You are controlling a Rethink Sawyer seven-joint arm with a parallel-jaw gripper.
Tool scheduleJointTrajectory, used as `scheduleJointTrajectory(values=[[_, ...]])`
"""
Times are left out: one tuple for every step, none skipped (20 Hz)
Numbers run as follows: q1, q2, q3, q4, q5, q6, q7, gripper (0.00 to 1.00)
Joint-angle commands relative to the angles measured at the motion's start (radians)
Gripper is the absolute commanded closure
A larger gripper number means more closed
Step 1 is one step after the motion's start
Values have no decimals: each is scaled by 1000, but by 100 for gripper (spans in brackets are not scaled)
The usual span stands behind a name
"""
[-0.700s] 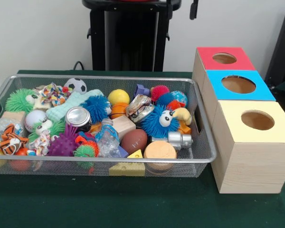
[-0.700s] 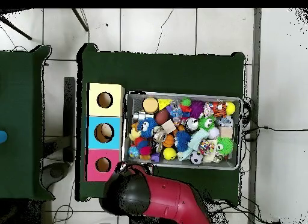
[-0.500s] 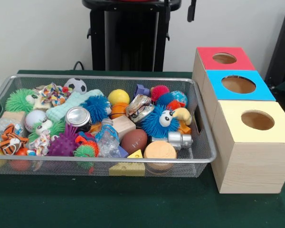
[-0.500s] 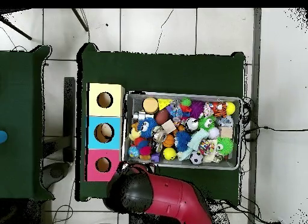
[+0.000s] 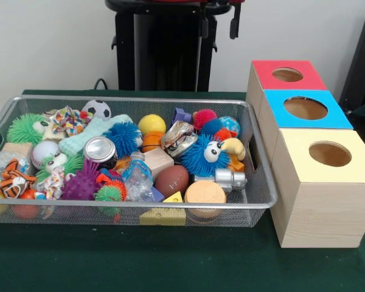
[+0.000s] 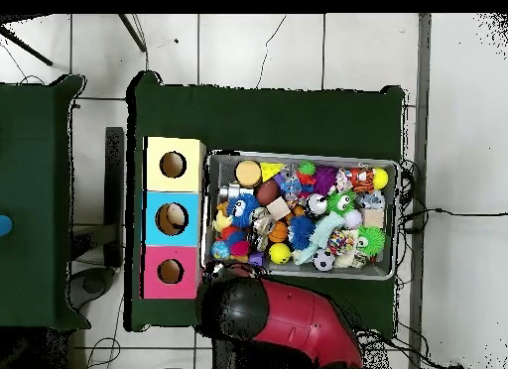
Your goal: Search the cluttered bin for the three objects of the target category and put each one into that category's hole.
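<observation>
Hanging at the top edge of the front view, the pincer (image 5: 219,21) shows only two dark tips; how far open, cannot tell. Below it sits the wire-mesh bin (image 5: 258,182), crammed: spiky blue rubber puffer with googly eyes (image 5: 202,155), smooth brown football (image 5: 171,179), shiny can (image 5: 100,149), wooden disc (image 5: 205,192). Beside the bin stand wooden boxes with round holes, topped red (image 5: 289,74), blue (image 5: 305,108), yellow (image 5: 330,154). Against the earlier frame, the tips have shifted left; overhead, the red arm (image 6: 288,325) sits further right.
</observation>
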Motion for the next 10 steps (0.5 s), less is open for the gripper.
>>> scheduleJointTrajectory(values=[[-84, 112, 117, -32, 7, -143, 61, 0], [-96, 131, 121, -39, 7, -154, 62, 0], [-102, 145, 122, -48, 4, -157, 64, 0], [-104, 153, 119, -57, -1, -158, 68, 0], [-107, 158, 120, -63, -8, -163, 68, 0], [-107, 159, 121, -66, -11, -163, 70, 0], [-105, 158, 118, -69, -14, -161, 73, 0], [-104, 156, 119, -70, -17, -162, 74, 0], [-103, 155, 119, -68, -18, -162, 75, 0], [-106, 154, 122, -66, -18, -165, 75, 0]])
